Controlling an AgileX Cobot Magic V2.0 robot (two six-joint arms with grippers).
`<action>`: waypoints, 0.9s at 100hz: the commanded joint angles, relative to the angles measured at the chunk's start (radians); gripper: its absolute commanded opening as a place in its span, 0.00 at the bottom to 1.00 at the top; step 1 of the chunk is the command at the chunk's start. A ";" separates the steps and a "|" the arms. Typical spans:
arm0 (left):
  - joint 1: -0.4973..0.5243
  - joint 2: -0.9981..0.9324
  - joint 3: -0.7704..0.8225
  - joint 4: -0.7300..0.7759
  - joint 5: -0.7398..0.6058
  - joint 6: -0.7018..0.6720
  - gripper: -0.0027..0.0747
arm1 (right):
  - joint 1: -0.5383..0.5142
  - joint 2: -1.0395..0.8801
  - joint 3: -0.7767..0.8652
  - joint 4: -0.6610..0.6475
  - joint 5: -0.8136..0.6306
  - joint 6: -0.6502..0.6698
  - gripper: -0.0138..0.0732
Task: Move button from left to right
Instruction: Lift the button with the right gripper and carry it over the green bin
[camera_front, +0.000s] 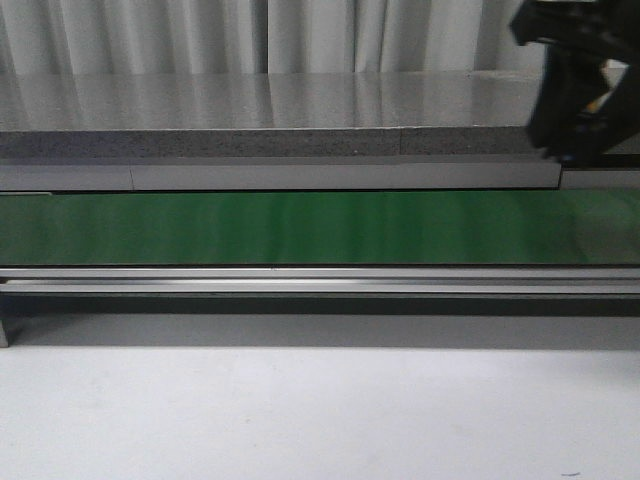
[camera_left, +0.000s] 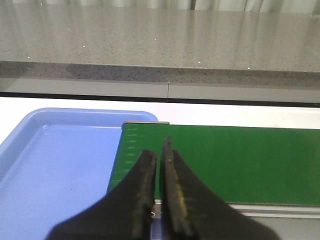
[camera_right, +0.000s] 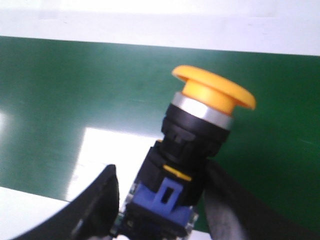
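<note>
Yellow-capped button (camera_right: 190, 150) tilted in right gripper (camera_right: 160, 210), raised above green belt (camera_front: 300, 228)

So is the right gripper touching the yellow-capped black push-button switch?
Touching: the right wrist view shows the right gripper with both fingers pressed against the button's body.

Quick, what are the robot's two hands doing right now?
Left gripper: shut, holding nothing.
Right gripper: shut on the button.

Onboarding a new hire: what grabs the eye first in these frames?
The button, yellow-orange cap on a black body, sits between the right gripper fingers above the green belt. The left gripper hangs shut and empty where a blue tray meets the belt's end.
</note>
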 joint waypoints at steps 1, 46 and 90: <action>0.001 0.003 -0.028 -0.006 -0.074 0.000 0.04 | -0.083 -0.064 -0.032 -0.047 0.047 -0.075 0.29; 0.001 0.003 -0.028 -0.006 -0.074 0.000 0.04 | -0.477 -0.030 -0.159 -0.040 0.178 -0.452 0.29; 0.001 0.003 -0.028 -0.006 -0.074 0.000 0.04 | -0.676 0.220 -0.228 -0.046 0.087 -0.579 0.29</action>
